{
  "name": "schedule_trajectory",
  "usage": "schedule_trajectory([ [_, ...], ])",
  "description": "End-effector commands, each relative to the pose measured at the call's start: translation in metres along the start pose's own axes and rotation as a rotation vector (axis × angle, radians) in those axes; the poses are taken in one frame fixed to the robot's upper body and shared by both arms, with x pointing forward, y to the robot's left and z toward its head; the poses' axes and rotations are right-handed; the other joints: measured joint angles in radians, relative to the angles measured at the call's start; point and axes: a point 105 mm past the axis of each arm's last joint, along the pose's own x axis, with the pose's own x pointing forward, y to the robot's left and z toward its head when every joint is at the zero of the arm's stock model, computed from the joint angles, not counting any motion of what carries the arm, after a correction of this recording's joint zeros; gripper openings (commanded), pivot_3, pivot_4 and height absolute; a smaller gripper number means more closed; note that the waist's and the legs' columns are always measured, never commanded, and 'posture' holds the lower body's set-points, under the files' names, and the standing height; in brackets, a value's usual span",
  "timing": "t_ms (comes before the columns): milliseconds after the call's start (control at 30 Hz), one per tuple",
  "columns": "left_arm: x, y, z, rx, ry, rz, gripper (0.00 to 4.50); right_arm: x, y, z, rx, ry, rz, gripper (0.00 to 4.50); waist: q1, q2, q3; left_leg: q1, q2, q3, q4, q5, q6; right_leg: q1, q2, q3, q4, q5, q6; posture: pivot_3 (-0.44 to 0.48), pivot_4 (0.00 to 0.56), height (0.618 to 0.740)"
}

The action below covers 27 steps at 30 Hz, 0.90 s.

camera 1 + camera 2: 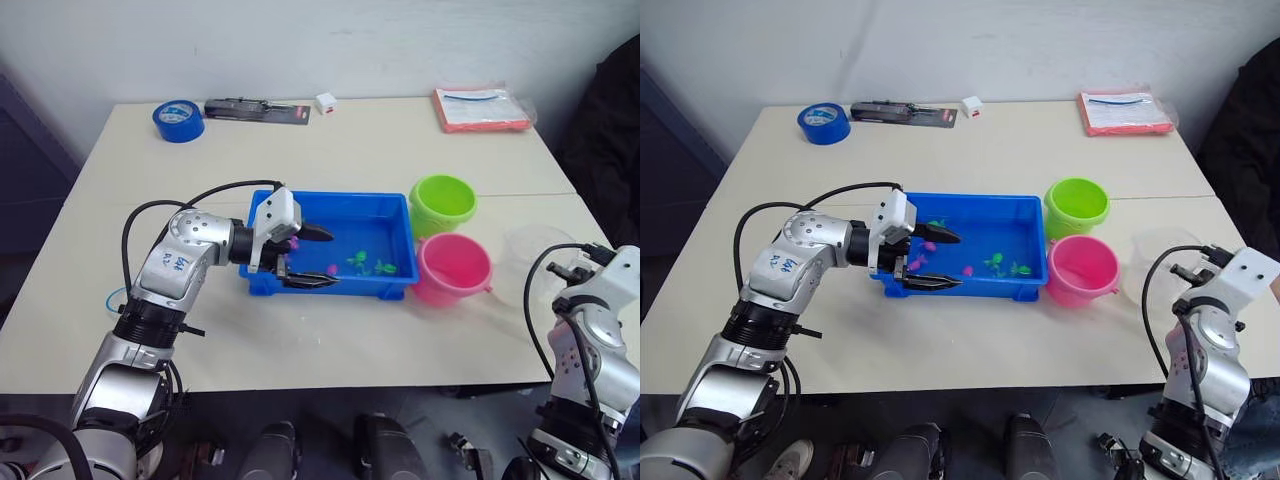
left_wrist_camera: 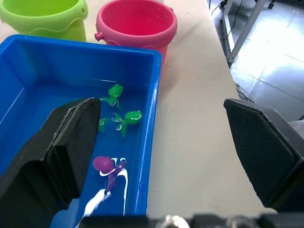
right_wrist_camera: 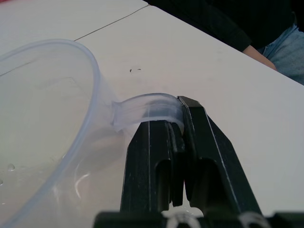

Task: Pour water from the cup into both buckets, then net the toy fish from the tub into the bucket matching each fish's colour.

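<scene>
Blue tub (image 1: 385, 215): set on the table (image 1: 350, 150), water inside; pink fish (image 2: 107, 166) and green fish (image 2: 126, 118) are seen in it.
Left end effector (image 1: 310, 258): fingers held wide apart, one finger (image 2: 61, 147) over the tub, the other (image 2: 259, 147) outside its near wall, so the wall is straddled.
Buckets: green bucket (image 1: 442, 202) and pink bucket (image 1: 453, 268) are placed side by side, just beside the tub's right end.
Cup (image 3: 42, 133): stood on the table right of the pink bucket.
Right end effector (image 3: 178, 126): fingers are pressed together on the cup's handle (image 3: 147, 107).
Far edge: tape roll (image 1: 178, 120) and red packet (image 1: 480, 108) are laid well apart.
</scene>
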Motion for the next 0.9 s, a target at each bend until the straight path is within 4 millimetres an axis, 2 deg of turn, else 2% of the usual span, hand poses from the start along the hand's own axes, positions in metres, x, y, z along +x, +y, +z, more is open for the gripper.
schedule_trajectory([
  [33,-0.004,0.001,0.009,0.033,-0.020,0.013,4.50,-0.001,-0.008,0.004,-0.012,-0.020,-0.026,0.73,-0.001,0.000,0.000,0.000,0.000,0.000,0.000,0.000,0.000,0.000,0.000,0.000,0.000,0.000,0.000,0.000,0.150,0.737],
  [233,-0.005,0.001,0.009,0.031,-0.023,0.014,4.50,-0.002,-0.007,0.010,-0.005,-0.041,-0.011,0.73,-0.002,0.000,0.000,0.000,0.000,0.000,0.000,0.000,0.000,0.000,0.000,0.000,0.000,0.000,0.000,0.000,0.150,0.737],
  [367,-0.011,0.008,0.022,-0.013,-0.117,0.030,4.50,-0.006,0.006,0.043,-0.009,-0.136,0.100,0.73,-0.001,0.001,0.000,0.000,0.000,0.000,0.000,0.000,0.000,0.000,0.000,0.000,0.000,0.000,0.000,0.000,0.150,0.737],
  [500,-0.018,0.010,0.029,0.020,-0.137,0.011,4.50,-0.010,0.014,0.068,-0.063,-0.188,0.193,0.73,-0.003,0.001,0.001,-0.001,0.000,0.001,0.000,0.000,0.000,-0.001,0.000,0.000,0.000,0.000,0.000,0.000,0.150,0.737],
  [667,-0.028,0.012,0.031,0.043,-0.139,-0.032,4.50,-0.029,0.039,0.111,-0.352,-0.291,0.425,0.73,-0.003,0.003,0.001,-0.001,0.000,0.003,0.000,0.000,0.001,-0.001,0.000,0.001,-0.001,0.000,0.000,0.000,0.150,0.737],
  [900,-0.021,0.015,0.027,0.061,-0.143,-0.039,4.50,-0.041,0.059,0.135,-0.704,-0.398,0.527,0.73,0.002,0.003,0.001,-0.001,0.000,0.002,0.000,0.000,0.001,0.000,0.000,0.000,-0.002,0.000,0.000,0.000,0.150,0.737],
])
